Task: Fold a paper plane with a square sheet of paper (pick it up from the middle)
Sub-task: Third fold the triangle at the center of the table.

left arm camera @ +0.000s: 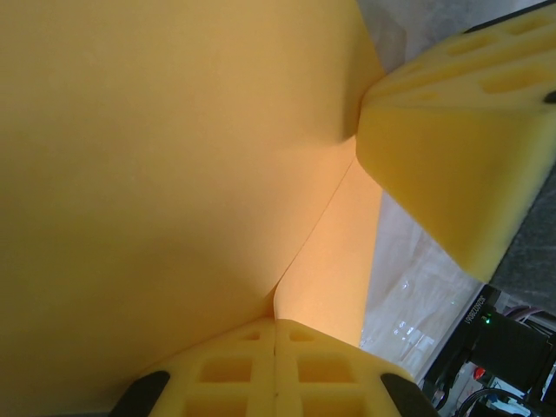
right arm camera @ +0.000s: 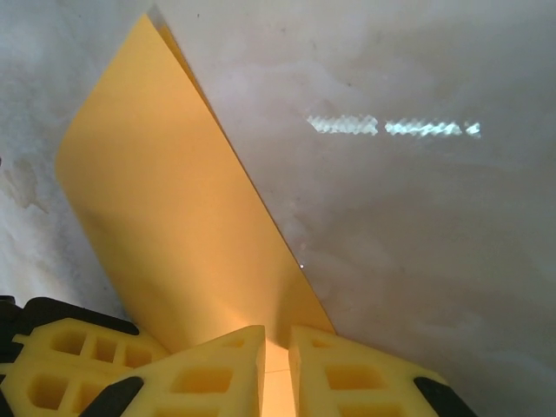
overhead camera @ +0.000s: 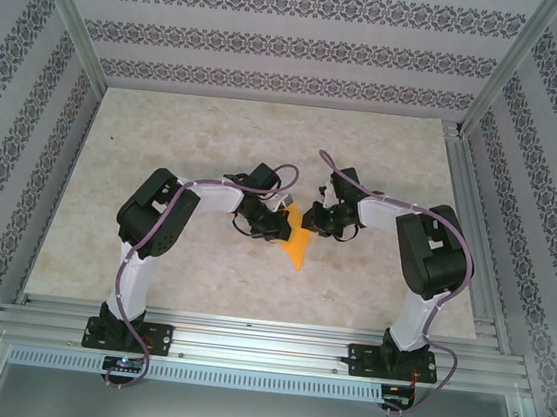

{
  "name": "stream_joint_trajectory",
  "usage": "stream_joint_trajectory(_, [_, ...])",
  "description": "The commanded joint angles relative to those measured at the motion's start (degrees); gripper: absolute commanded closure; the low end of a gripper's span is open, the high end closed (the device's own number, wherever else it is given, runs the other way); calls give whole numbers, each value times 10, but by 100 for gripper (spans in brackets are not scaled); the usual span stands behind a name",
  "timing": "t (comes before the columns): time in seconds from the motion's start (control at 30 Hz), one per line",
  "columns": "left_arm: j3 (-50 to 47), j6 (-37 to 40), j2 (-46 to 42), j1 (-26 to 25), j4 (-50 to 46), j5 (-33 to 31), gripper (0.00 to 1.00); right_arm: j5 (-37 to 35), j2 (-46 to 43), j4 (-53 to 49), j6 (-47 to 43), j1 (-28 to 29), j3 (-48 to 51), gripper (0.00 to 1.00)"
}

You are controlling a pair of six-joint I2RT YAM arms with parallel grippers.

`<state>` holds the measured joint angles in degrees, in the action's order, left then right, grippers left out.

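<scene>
L hand point(left arm camera: 275, 343) clamped tight, R hand point(right arm camera: 276, 347) part open; arms bent inward

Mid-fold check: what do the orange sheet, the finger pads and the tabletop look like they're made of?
Orange sheet: thin matte paper, it seems; it bends smoothly and holds a sharp crease. Finger pads: yellow, seemingly soft foam or rubbery plastic, moulded with square pockets, matte. Tabletop: pale marbled surface, probably laminate or vinyl; slightly glossy, mirroring a light streak.

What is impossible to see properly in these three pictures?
- Top view: left gripper and right gripper cover part of the thin orange-yellow paper sheet; its folds are too small to read.
- Left wrist view: the sheet runs past the frame edges, hiding its outline.
</scene>
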<state>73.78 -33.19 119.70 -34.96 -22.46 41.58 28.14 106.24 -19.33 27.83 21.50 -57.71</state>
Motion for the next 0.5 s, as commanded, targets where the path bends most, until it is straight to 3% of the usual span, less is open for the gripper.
stream_joint_trajectory(0.0, [0,15,9,-3,-34,-25,94,-13,-15,-24,-20,0,0,83])
stream_joint_trajectory(0.23, [-1,16,7,-3,-34,-26,94,26,-99,27,33,13,54,82])
stream_joint_trajectory(0.47, [-2,15,8,-3,-33,-26,94,31,-77,84,65,30,114,84])
